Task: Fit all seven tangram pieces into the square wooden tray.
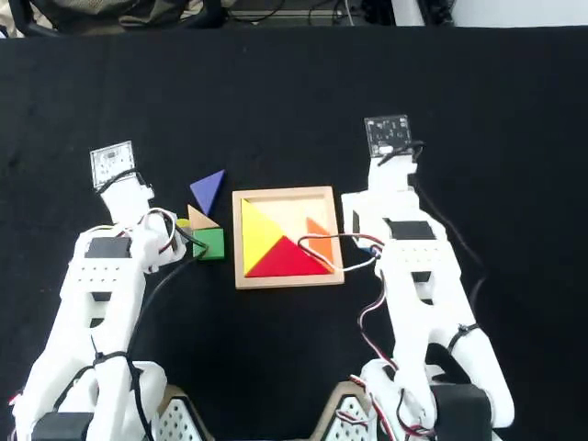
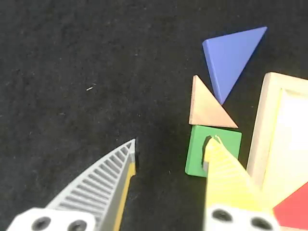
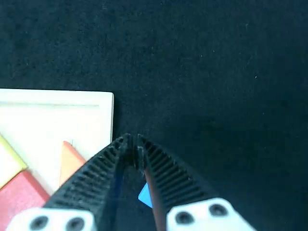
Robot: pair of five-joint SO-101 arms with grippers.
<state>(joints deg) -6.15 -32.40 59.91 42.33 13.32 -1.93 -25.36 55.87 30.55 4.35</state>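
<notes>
Green square (image 2: 195, 153): on table (image 2: 72, 72), just beside tray (image 2: 263, 130), outside it. Judged light, rigid, smooth; best gripped across opposite flat edges. Left tool (image 2: 171, 142) spread, one fingertip over it. Right tool (image 3: 131, 139) pressed together.

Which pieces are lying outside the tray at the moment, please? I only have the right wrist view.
Observer: Three lie on the left arm's side of the tray: a blue triangle, a tan triangle and a green square.
Operator: Thank you. How are they arranged?
Observer: They sit in a short row beside the tray's edge, the tan triangle between the blue one and the green square.
Operator: Is the left gripper near any of them?
Observer: Yes. The left gripper is open, with one finger over the green square.
</notes>
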